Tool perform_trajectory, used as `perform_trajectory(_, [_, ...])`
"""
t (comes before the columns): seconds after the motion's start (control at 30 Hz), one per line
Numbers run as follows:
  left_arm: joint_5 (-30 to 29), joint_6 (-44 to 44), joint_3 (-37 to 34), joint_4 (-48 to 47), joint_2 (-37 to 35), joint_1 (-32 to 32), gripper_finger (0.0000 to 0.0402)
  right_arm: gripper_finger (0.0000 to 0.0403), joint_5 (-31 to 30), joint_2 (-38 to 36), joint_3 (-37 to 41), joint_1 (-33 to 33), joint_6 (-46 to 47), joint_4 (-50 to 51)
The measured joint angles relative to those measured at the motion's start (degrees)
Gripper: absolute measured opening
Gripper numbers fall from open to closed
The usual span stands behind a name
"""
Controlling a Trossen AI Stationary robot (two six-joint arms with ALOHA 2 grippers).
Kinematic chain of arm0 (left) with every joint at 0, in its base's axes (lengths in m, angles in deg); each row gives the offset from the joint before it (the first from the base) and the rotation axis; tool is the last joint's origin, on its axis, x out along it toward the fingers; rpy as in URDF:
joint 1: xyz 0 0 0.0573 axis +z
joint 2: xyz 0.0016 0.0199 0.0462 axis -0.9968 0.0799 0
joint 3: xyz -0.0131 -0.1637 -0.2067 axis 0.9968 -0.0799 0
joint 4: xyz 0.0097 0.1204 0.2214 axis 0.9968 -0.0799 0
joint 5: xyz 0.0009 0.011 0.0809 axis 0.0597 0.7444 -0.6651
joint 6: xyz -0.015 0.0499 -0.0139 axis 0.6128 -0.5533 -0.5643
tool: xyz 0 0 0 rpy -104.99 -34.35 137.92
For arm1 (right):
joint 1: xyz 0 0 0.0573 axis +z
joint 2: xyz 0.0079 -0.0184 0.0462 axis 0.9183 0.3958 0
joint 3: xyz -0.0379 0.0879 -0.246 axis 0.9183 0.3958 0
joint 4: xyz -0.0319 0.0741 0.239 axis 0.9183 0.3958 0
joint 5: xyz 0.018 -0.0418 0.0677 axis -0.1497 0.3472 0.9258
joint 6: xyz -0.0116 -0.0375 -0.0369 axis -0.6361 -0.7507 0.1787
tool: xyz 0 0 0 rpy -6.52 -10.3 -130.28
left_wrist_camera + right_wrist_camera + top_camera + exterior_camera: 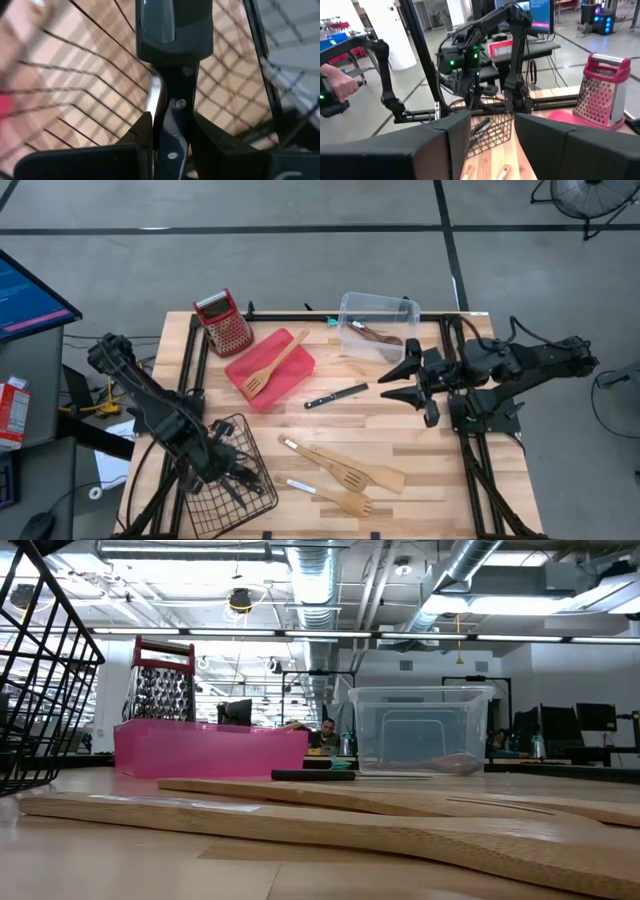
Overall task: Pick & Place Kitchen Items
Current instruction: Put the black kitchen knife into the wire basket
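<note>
My left gripper (228, 470) is down inside the black wire basket (250, 500) at the table's near left and is shut on a black-handled knife (172, 125). My right gripper (386, 382) hangs open and empty above the table's right half, beside the clear plastic box (378, 328), which holds a wooden spoon (380, 337). A wooden slotted spatula (272, 368) lies in the red tray (240, 370). A knife (335, 395) lies flat on the table at mid-table. Three wooden utensils lie flat near the front edge. My left gripper pinches the knife's black riveted handle (175, 107) between its two fingers (142, 132), and the knife lies along them. A steel edge (156, 95) shows beside the handle. The knife is within the basket's wires. I cannot tell whether it rests on them.
A red-topped metal box grater (222, 322) stands at the far left by the tray. In the right wrist view a person's hand (340, 85) shows beyond the table. Bare wood lies between the basket and the utensils.
</note>
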Motion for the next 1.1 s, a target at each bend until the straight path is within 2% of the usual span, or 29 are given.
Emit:
perform_trajectory(0.33, [1.4,-0.1,-8.0,1.8,0.0,-2.0,0.0065,0.0164,0.0,0.9,0.0,0.0,0.2,-0.2])
perform_trajectory(1.1, [2.6,0.0,-23.7,22.7,0.0,-2.0,0.0065,0.0159,0.0,1.1,0.0,-0.1,0.6,-0.4])
